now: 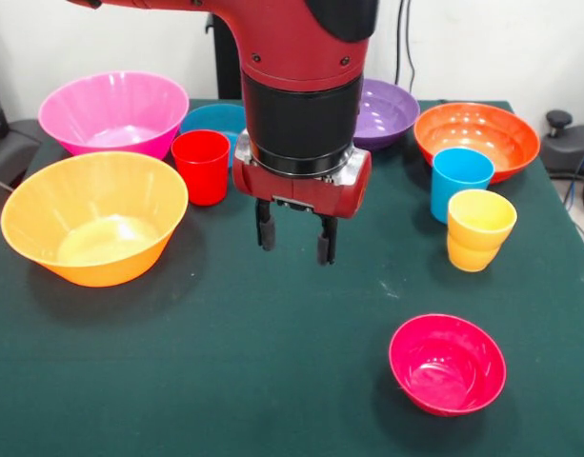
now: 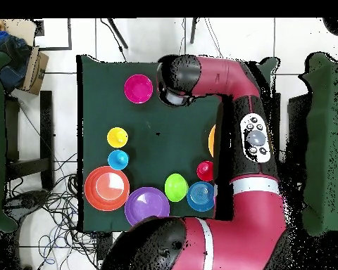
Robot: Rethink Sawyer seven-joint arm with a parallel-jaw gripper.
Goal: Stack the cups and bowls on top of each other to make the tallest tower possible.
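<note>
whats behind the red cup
A small blue bowl sits right behind the red cup, beside the large pink bowl. The arm hides its right side.

Green-covered table amid room clutter.

Spread with a dark green cloth, lightly speckled with pale marks toward the near middle in the front view; backed by a white wall with a black cable hanging down it, and flanked at the right edge by a black knob-topped fixture. From overhead, set on a pale tiled floor, with a cardboard box off one corner beside something blue and crumpled, a tangle of cables strewn along the floor beside the table, and a black frame standing close by.
</note>
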